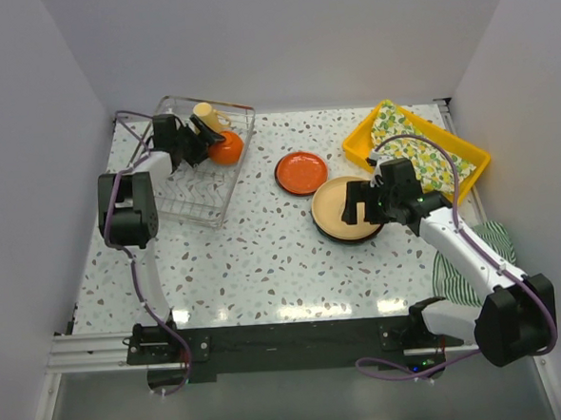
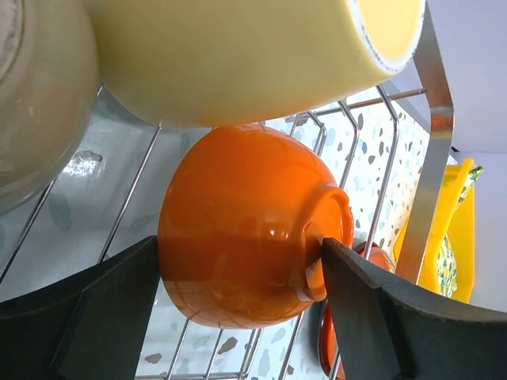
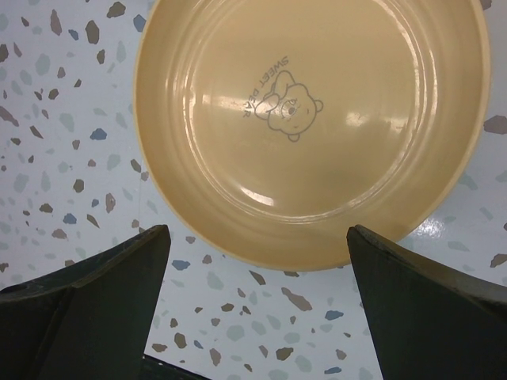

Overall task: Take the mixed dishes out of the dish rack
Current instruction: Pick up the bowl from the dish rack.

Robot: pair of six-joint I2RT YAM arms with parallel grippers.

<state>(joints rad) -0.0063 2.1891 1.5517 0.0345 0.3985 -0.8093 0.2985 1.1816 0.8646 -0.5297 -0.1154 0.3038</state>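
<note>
The dish rack (image 1: 196, 191) stands at the back left. My left gripper (image 1: 203, 141) reaches into it. In the left wrist view its fingers (image 2: 103, 317) press both sides of an orange bowl (image 2: 238, 237) that lies on its side over the rack wires (image 2: 119, 222). The cream mug (image 1: 207, 116) sits just above the bowl (image 1: 226, 149). An orange plate (image 1: 301, 173) and a tan plate with a dark brown outside (image 1: 335, 202) lie on the table. My right gripper (image 1: 362, 208) hangs open and empty over the tan plate's near edge (image 3: 317, 119).
A yellow tray with a lemon-print cloth (image 1: 415, 149) stands at the back right. A green striped cloth (image 1: 474, 251) lies under my right arm. A pale rounded dish (image 2: 32, 103) fills the upper left of the left wrist view.
</note>
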